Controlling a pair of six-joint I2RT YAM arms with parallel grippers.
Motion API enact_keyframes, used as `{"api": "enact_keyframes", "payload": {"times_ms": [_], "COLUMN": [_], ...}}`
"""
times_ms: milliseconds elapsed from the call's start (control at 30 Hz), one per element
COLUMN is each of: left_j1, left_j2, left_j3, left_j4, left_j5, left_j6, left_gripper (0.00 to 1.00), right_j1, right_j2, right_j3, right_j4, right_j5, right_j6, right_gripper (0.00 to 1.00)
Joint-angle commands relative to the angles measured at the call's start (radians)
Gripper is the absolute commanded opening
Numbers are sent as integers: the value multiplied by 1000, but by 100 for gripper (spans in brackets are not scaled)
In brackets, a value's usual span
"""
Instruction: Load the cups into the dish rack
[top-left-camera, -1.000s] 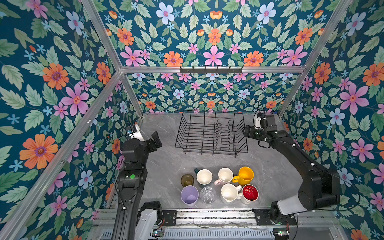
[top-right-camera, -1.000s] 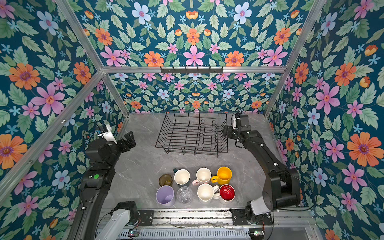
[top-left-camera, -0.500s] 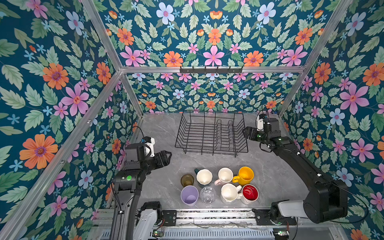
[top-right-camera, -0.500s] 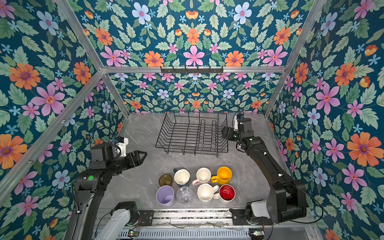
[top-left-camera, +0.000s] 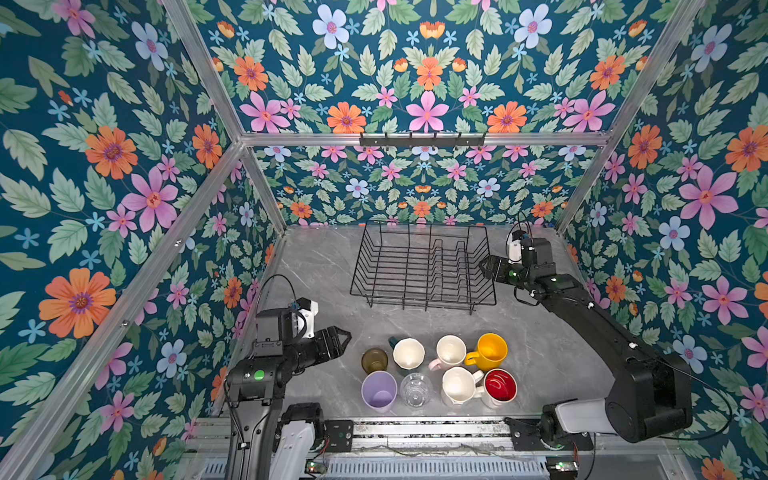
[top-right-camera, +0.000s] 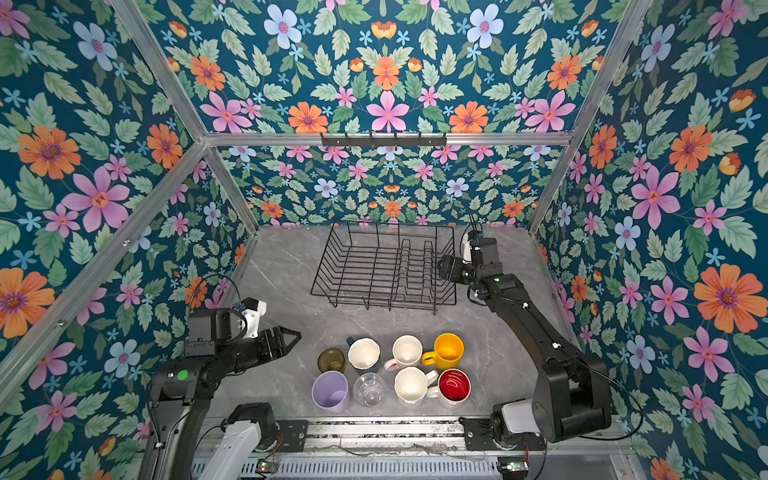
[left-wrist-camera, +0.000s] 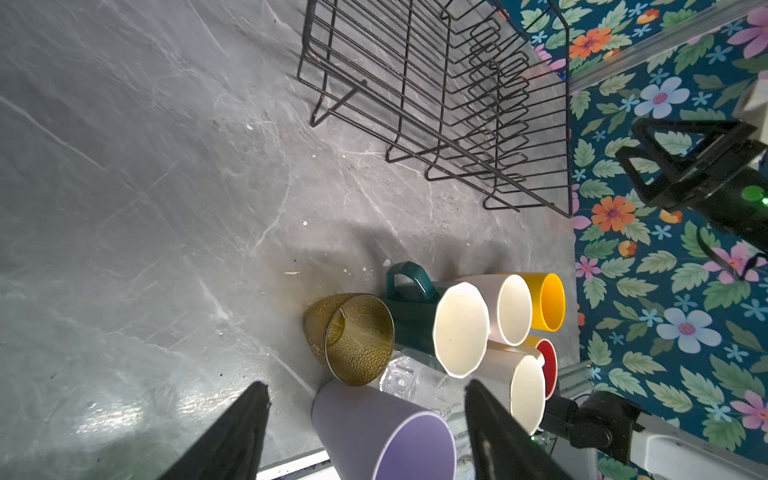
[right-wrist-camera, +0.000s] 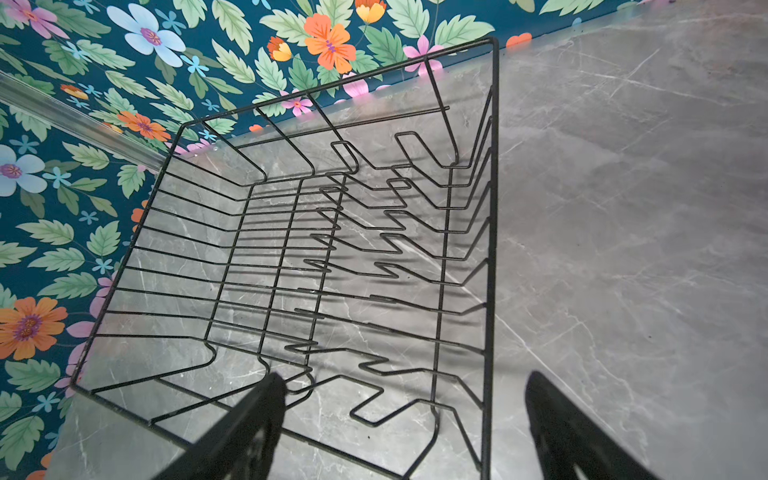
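Observation:
The cups stand upright in two rows near the table's front edge: olive glass (top-left-camera: 374, 360), teal mug (top-left-camera: 408, 353), pink mug (top-left-camera: 450, 351) and yellow mug (top-left-camera: 489, 351) behind; lilac tumbler (top-left-camera: 378, 390), clear glass (top-left-camera: 415, 389), white faceted mug (top-left-camera: 458, 385) and red-lined mug (top-left-camera: 500, 384) in front. The black wire dish rack (top-left-camera: 419, 297) sits empty toward the back. My left gripper (top-left-camera: 345, 337) is open, just left of the olive glass and apart from it; its wrist view frames the lilac tumbler (left-wrist-camera: 374, 428). My right gripper (top-left-camera: 486, 266) hovers open at the rack's right side (right-wrist-camera: 494, 208).
Flowered walls close in the table on three sides. An aluminium rail (top-left-camera: 415, 428) runs along the front edge just in front of the front row of cups. Bare grey marble (top-left-camera: 316, 270) lies left of the rack.
My left arm has swung down from the left wall toward the cups, and its jaws have narrowed a little. The right gripper has shifted slightly beside the rack.

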Motion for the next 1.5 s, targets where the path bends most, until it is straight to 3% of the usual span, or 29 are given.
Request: {"api": "enact_keyframes", "payload": {"times_ms": [0,467,567,733,800,1233,1467], "left_j1": [-8,-68,-152,-393,-437,-513,-550], "left_j2": [1,77,111,175,179,48,48], "left_j3": [-2,-30,-30,-3,-9,-56,-49], "left_j4": [21,247,307,316,302,223,160], "left_j5": [38,12,-49,-245,-273,-257,-248], "left_j6": [35,9,-22,-66,-80,-137,-92], "left_gripper": [75,76,76,76,75,70,69], "right_j1": [14,38,39,38,38,38,38], "right_j2": [9,20,23,15,8,5,3], "right_j3": [10,27,25,25,23,10,16], "right_j4": [19,7,4,-9,-11,0,-8], "right_j5": [5,13,13,20,26,0,14], "right_j6": [8,10,7,-1,-7,-32,-26], "right_gripper": [89,89,89,89,89,96,96]}}
